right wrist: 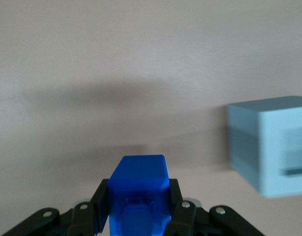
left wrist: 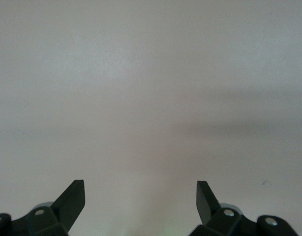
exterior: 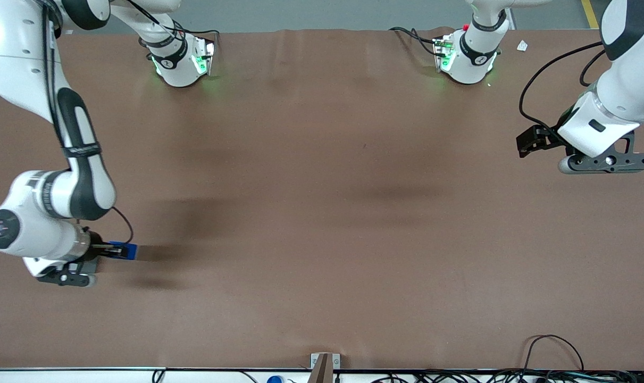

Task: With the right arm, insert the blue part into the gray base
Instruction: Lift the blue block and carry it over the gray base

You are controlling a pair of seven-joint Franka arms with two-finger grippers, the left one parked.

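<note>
One brown table fills the front view. At its lower left, the right arm hangs low, its gripper clamping the blue part. Wrist view: gray base sits nearby, nothing between.

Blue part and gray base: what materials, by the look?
Blue part: likely plastic, evenly bright blue, smooth with a slight sheen, held in the gripper near the table's working-arm end. Gray base: probably plastic too, pale, matte, flat faces with crisp edges. Neither shows a metallic shine.
</note>
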